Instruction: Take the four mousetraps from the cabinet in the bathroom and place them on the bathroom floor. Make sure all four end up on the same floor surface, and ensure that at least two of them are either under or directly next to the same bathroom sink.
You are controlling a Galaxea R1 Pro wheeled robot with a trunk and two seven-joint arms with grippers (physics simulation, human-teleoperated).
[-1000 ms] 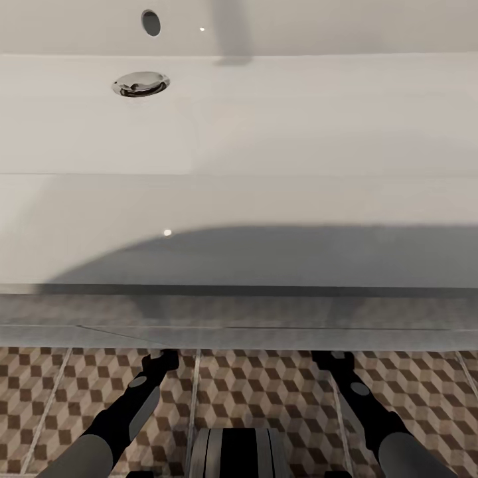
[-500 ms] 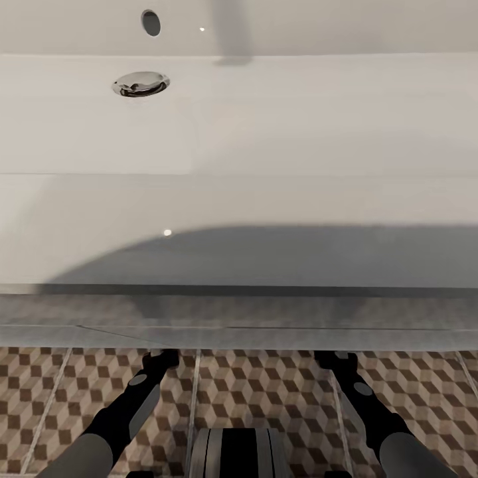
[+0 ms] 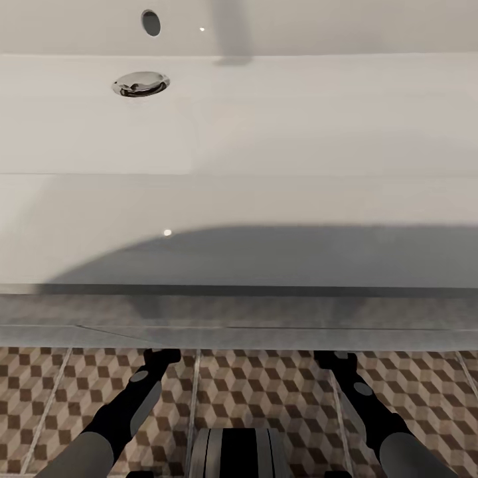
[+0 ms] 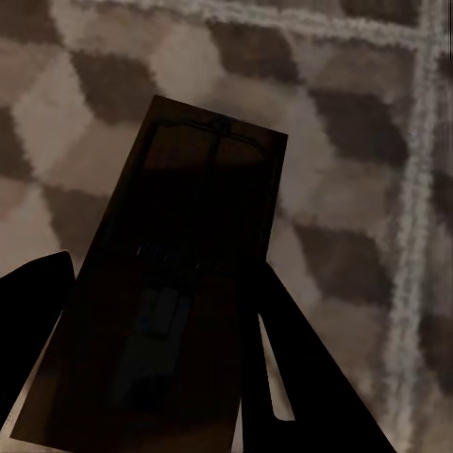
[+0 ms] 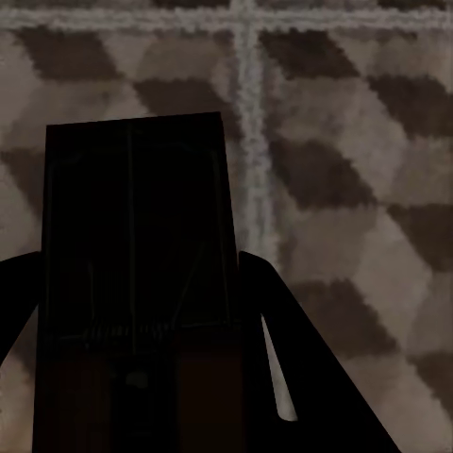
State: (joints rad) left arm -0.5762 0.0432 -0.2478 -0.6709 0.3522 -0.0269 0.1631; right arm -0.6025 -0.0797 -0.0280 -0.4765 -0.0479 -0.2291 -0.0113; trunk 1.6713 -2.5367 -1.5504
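Observation:
One mousetrap (image 4: 179, 283), a dark brown board with wire parts, lies between the fingers of my left gripper (image 4: 168, 264), just above the cube-patterned bathroom floor (image 4: 349, 189). My right gripper (image 5: 137, 257) is shut on another mousetrap (image 5: 137, 236) in the same way, next to a grout line. In the head view both arms reach down under the front edge of the white bathroom sink (image 3: 265, 199). There the left gripper (image 3: 161, 356) and right gripper (image 3: 335, 359) are partly hidden by that edge. The cabinet is out of view.
The chrome drain (image 3: 141, 84) and overflow hole (image 3: 151, 22) sit at the basin's far left. The vanity's grey front edge (image 3: 239, 335) overhangs the tiles (image 3: 265, 392) close above both wrists. My base (image 3: 238, 453) stands between the arms.
The left forearm has shifted slightly right and its wrist has moved a little further under the sink edge. The right arm has edged slightly right. The view itself has not moved.

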